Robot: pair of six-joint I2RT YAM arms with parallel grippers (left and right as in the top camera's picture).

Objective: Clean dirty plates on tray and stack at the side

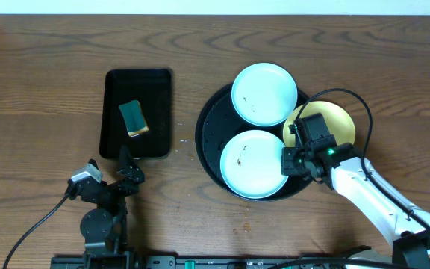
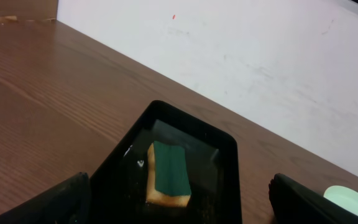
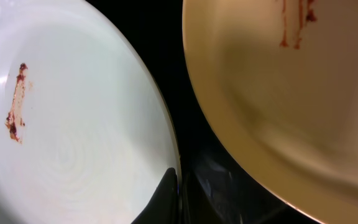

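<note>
The round black tray (image 1: pixel 206 134) holds two pale mint-blue plates: a far one (image 1: pixel 264 93) and a near one (image 1: pixel 252 163) with brown smears. A pale yellow plate (image 1: pixel 338 119) lies at the tray's right rim, partly under my right arm. My right gripper (image 1: pixel 286 161) is at the near plate's right edge. In the right wrist view its jaws (image 3: pixel 178 193) close on the rim of that mint plate (image 3: pixel 73 124), with the smeared yellow plate (image 3: pixel 291 81) to the right. My left gripper (image 1: pixel 129 170) is open and empty in front of the rectangular tray.
A small rectangular black tray (image 1: pixel 110 112) at the left holds a green and yellow sponge (image 1: pixel 134 118). It also shows in the left wrist view (image 2: pixel 225 162) with the sponge (image 2: pixel 168 173) between my open left fingers (image 2: pixel 179 196). A white wall runs along the far table edge.
</note>
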